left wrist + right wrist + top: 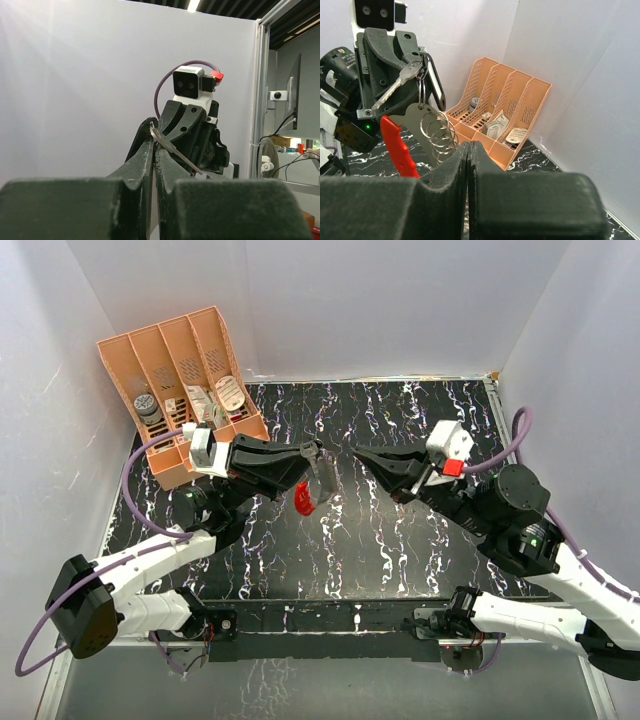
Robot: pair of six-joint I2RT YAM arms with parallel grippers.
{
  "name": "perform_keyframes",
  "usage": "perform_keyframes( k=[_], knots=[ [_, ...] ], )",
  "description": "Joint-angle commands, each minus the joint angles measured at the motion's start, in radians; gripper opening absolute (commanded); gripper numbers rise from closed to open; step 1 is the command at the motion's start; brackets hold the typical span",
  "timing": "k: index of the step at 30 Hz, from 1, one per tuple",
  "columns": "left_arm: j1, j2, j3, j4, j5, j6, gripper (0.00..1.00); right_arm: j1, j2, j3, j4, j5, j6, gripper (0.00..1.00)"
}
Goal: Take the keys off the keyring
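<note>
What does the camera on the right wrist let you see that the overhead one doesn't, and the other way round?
Only the right wrist view: a silver key and a coil of wire rings, clearly told apart. Only the overhead view: the left arm and right arm whole, bases included, and the full black marbled table. Both: the keyring with its red tag, pinched in the left arm's jaws, which are shut, and the peach organiser.

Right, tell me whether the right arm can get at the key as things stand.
Probably yes. The left gripper holds the keyring up in the air, the key straight ahead of the right gripper with nothing between. The right jaws are shut and must open first; spare rings dangle close below.
</note>
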Motion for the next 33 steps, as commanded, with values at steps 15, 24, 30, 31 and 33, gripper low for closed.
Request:
perform_keyframes(
  k=[15, 24, 30, 31, 33],
  knots=[
    [-0.004, -0.035, -0.009, 0.066, -0.051, 0.031, 0.0, -0.004, 0.016, 0.039, 0.126, -0.221, 0.044, 0.09],
    [-0.003, -0.022, -0.01, 0.084, -0.047, 0.011, 0.0, -0.005, 0.039, 0.038, 0.205, -0.244, 0.029, 0.08],
    [-0.004, -0.005, -0.009, 0.098, -0.043, -0.003, 0.0, -0.004, 0.05, 0.009, 0.289, -0.242, 0.018, 0.08],
    [-0.004, -0.005, -0.007, 0.096, -0.043, -0.003, 0.0, -0.004, 0.054, 0.009, 0.294, -0.243, 0.018, 0.09],
    [-0.004, -0.005, -0.005, 0.094, -0.038, -0.006, 0.0, -0.004, 0.059, 0.009, 0.302, -0.245, 0.018, 0.09]
  ],
)
